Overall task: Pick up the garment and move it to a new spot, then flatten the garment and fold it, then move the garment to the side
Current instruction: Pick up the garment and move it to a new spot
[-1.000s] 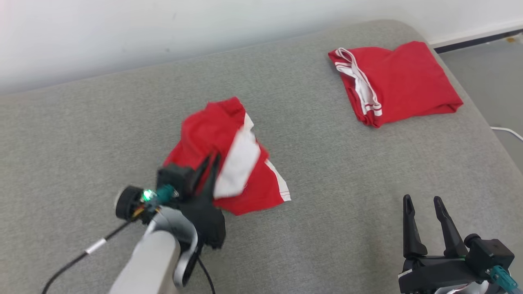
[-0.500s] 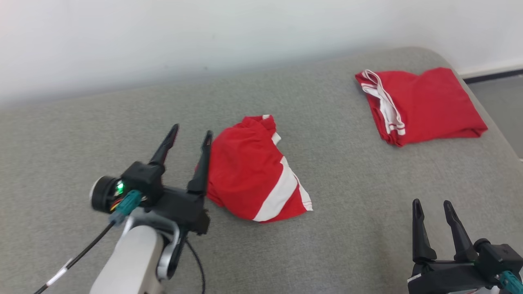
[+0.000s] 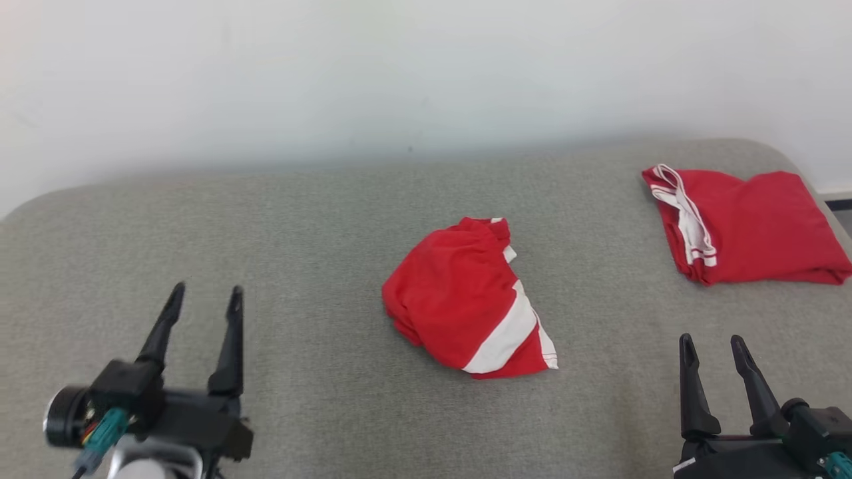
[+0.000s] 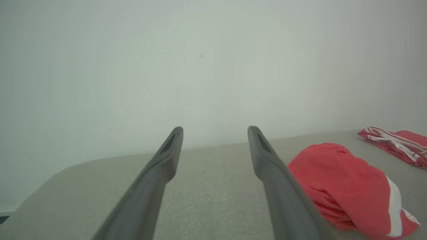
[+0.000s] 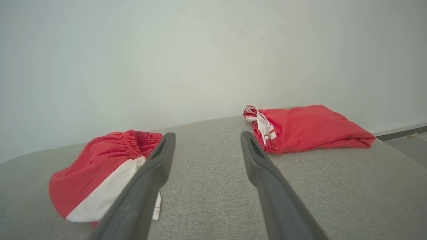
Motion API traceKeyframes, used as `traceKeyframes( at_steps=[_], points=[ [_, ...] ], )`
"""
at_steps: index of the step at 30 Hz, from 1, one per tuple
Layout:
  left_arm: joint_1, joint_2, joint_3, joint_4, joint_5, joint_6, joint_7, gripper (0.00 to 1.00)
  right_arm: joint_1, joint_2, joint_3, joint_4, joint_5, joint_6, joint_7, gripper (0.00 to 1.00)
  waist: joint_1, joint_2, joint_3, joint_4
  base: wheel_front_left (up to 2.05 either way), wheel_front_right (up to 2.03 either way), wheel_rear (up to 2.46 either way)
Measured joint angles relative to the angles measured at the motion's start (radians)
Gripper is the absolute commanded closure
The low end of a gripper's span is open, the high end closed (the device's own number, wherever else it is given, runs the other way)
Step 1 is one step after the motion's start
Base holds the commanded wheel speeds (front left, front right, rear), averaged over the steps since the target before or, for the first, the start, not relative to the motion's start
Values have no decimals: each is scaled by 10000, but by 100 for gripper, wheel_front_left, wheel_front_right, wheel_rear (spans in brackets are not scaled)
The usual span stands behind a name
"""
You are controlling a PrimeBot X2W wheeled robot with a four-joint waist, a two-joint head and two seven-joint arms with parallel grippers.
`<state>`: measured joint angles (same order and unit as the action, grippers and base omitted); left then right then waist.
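Observation:
The garment (image 3: 466,299) is a pair of red shorts with a white stripe, lying crumpled in the middle of the grey cushioned surface (image 3: 319,219); it also lies at the right of the left wrist view (image 4: 347,186) and at the left of the right wrist view (image 5: 100,173). My left gripper (image 3: 206,296) stands open at the lower left, well left of the garment, nothing between its fingers. My right gripper (image 3: 712,342) stands open at the lower right, apart from the garment and empty.
A second red garment (image 3: 745,226) with white trim lies folded at the far right of the surface, near its rounded edge; it appears too in the right wrist view (image 5: 310,128). A white wall (image 3: 399,80) rises behind. Floor shows past the right edge (image 5: 407,143).
My left gripper let go of the garment, opened and drew back to the lower left. The garment now lies crumpled on the surface. The head camera tilted up and shifted the picture.

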<state>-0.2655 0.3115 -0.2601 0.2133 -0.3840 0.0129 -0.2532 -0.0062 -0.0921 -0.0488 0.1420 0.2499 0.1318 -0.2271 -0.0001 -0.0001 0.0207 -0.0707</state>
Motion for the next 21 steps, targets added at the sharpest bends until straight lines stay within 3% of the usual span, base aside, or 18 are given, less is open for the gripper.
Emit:
traceKeyframes(
  at_steps=[14,21],
  points=[
    [2451,-31,1360,-1572,-144,458,-92,0,266,-25,140,-182,-17,0,167,0,1,1,-302,381,0,0,0],
    [3144,-299,1929,-1848,-27,263,-92,0,328,-8,192,-69,63,0,165,0,1,1,-345,481,0,0,0]
  ],
)
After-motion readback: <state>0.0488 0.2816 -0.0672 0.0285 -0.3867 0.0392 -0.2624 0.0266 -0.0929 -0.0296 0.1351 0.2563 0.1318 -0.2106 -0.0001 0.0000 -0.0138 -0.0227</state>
